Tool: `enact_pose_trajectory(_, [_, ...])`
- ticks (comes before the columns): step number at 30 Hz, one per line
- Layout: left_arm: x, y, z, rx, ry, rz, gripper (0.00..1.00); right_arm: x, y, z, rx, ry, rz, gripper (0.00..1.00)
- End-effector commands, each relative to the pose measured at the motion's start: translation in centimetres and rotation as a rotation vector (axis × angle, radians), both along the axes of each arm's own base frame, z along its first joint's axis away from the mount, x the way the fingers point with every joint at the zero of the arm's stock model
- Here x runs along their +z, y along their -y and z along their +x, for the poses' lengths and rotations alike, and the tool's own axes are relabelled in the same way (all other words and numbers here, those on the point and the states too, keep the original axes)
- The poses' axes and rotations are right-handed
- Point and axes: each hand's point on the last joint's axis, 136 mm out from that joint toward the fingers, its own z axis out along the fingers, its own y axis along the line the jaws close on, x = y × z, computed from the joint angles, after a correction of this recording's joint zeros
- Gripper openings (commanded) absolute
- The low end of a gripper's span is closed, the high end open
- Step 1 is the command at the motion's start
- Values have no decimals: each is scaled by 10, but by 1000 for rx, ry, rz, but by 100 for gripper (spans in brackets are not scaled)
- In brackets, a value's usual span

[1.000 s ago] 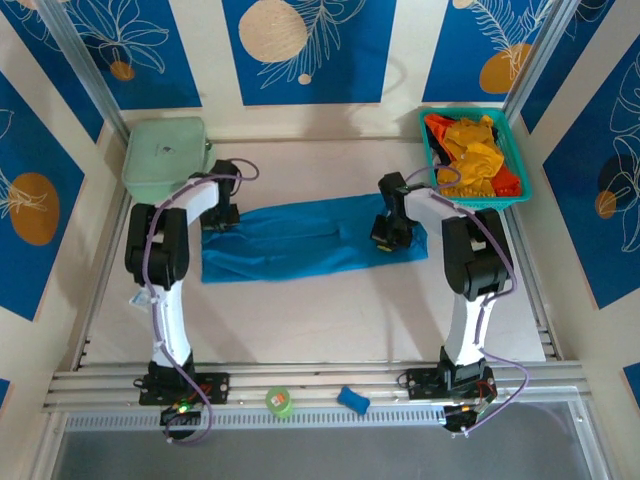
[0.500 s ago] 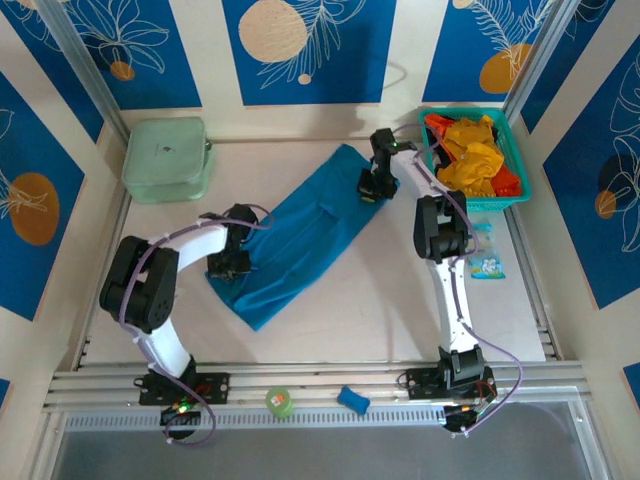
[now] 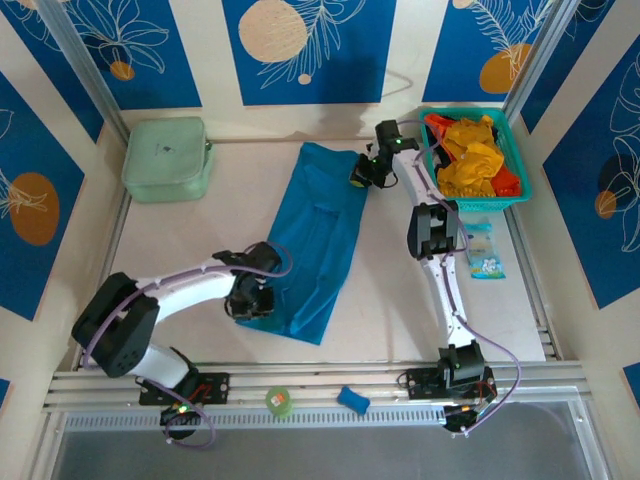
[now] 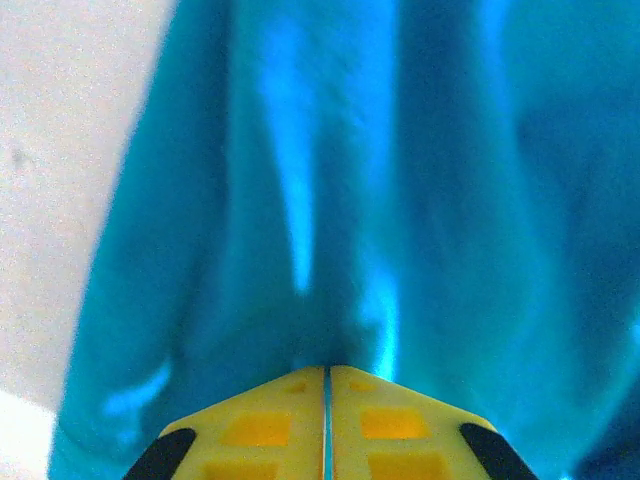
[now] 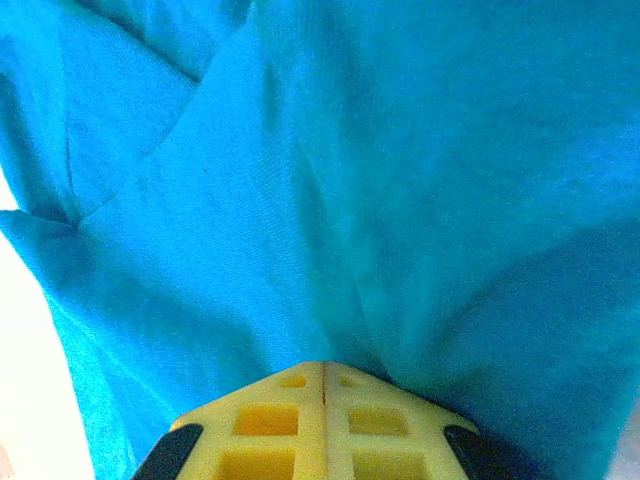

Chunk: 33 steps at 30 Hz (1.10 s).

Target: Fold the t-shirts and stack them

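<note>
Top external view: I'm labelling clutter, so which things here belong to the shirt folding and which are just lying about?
Job in hand: blue t-shirt; yellow-orange t-shirt and red-orange t-shirt, both in the teal basket.

Lying about: mint-green case; green tape roll; small blue object; white packet beside the basket.

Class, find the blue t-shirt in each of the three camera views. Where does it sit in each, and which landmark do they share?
Top external: blue t-shirt lies mid-table, running diagonally.
Left wrist: it spans most of the frame above the left gripper.
Right wrist: likewise, above the right gripper.
Shared landmark: pale table beside the cloth.
</note>
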Motion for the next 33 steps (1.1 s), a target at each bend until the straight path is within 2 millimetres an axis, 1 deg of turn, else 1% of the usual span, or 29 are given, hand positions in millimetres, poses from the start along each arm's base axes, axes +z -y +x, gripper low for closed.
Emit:
enact_pose_trajectory(1, [37, 0, 8, 24, 72, -16, 17, 79, -1, -12, 19, 85, 1, 0])
enact_pose_trajectory(3, [63, -7, 22, 7, 147, 29, 25, 100, 5, -37, 25, 86, -92, 0])
enact_pose_trajectory(4, [73, -12, 30, 0, 181, 64, 29, 107, 8, -53, 23, 84, -146, 0])
enact_pose_trajectory(6, [83, -23, 42, -3, 213, 126, 35, 116, 10, -85, 10, 83, -226, 0])
enact_pose_trajectory(7, [83, -28, 47, -5, 215, 146, 36, 112, 8, -106, 8, 67, -246, 0])
enact_pose_trajectory(8, [80, -30, 52, -4, 209, 154, 36, 106, 4, -122, 7, 57, -251, 0])
enact_pose_trajectory(9, [75, -32, 57, -1, 199, 152, 35, 107, -2, -141, 4, 61, -243, 0])
enact_pose_trajectory(10, [68, -31, 62, -1, 186, 142, 35, 101, -8, -160, 5, 47, -237, 0])
enact_pose_trajectory(12, [53, -27, 71, -4, 164, 115, 33, 88, -17, -190, 0, 7, -248, 0])
enact_pose_trajectory(13, [45, -23, 74, -14, 152, 99, 31, 79, -20, -203, -5, -18, -260, 0])
enact_pose_trajectory(15, [30, -14, 76, -31, 125, 79, 27, 65, -27, -219, -7, -48, -288, 0])
enact_pose_trajectory(17, [16, -7, 74, -37, 93, 49, 24, 52, -29, -226, -8, -65, -331, 0])
enact_pose_trajectory(20, [0, -4, 65, -35, 61, 37, 23, 33, -31, -226, -15, -97, -361, 0])
enact_pose_trajectory(24, [-18, -10, 43, -20, 15, 51, 23, 10, -32, -216, -15, -114, -394, 0])
enact_pose_trajectory(28, [-38, -8, 18, 6, -43, 31, 22, -12, -30, -203, -1, -136, -453, 0])
enact_pose_trajectory(30, [-46, -3, 7, 17, -68, 18, 22, -22, -28, -195, 14, -139, -471, 0])
enact_pose_trajectory(33, [-52, 12, -6, 25, -94, -21, 22, -27, -24, -183, 40, -127, -487, 0])
